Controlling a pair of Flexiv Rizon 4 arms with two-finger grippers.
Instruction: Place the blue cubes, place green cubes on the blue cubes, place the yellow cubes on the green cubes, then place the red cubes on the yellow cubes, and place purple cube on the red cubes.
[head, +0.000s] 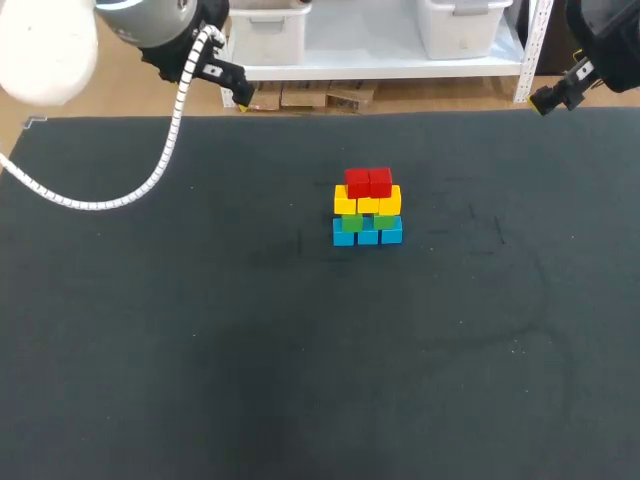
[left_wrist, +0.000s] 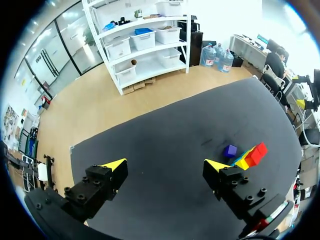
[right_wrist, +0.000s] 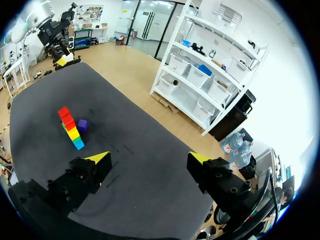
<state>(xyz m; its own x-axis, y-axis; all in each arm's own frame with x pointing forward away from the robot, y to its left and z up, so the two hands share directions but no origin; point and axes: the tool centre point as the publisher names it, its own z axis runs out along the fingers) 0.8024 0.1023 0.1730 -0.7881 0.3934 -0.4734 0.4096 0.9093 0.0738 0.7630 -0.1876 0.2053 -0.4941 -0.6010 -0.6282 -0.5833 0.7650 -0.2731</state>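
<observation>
A stack stands mid-counter (head: 200, 350), nearer the far edge: blue cubes (head: 367, 233) at the bottom, then green cubes (head: 351, 223), yellow cubes (head: 367, 204) and red cubes (head: 368, 182) on top. The purple cube (right_wrist: 82, 125) sits on the counter just beside the stack's far side. The left jaws, by the far left corner, and the right jaws, by the far right corner, gape apart, holding nothing. A white coiled cable (head: 165, 150) hangs over the far left part.

The dark tabletop (head: 200, 350) carries a row of three blue cubes (head: 367, 232) near its middle, with a purple cube (left_wrist: 229, 150) lying just beside that row.
</observation>
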